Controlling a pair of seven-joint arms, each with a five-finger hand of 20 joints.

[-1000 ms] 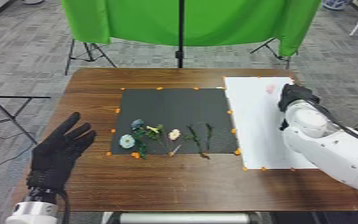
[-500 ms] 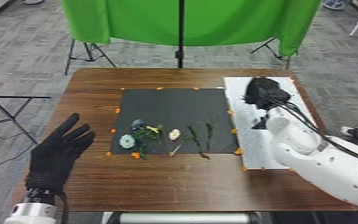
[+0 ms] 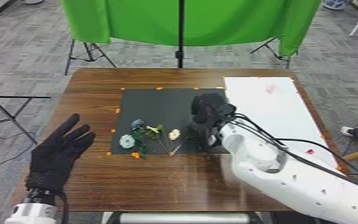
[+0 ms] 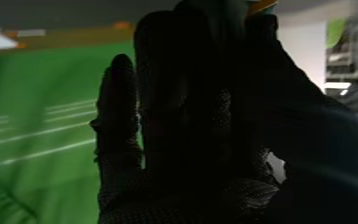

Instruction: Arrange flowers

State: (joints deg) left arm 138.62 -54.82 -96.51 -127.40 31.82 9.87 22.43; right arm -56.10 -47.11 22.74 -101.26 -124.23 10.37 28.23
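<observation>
Head view, going left to right: the left hand (image 3: 55,157) hung out around 8 o'clock on the brown wooden counter (image 3: 158,182), wide open, fingers straight and a bit spread, pointing up toward 1 o'clock, and it was empty.

Next came the dark mat (image 3: 158,105) near the middle, with orange bits of tape (image 3: 118,110) around its edge. The flowers lay loose on its near part. Treating the mat as its own clock, the pale blue-white flower (image 3: 127,141) sat around 8, the greyish-blue flower (image 3: 137,123) about 9, the yellow-green flower (image 3: 154,129) closer in at 8, and the cream flower (image 3: 175,134) at 6, stem running down toward the near edge.

The right hand (image 3: 209,112) was over the mat's 3 o'clock side. Right wrist view had its fingers pretty much straight, so I'd call it open, but honestly couldn't tell if it had hold of anything.

Last up, the white sheet (image 3: 273,115) took the counter's 2 to 4 o'clock stretch, with a faint pink patch (image 3: 270,89) near its own 12 and a small red spot (image 3: 310,151) near its 5.
</observation>
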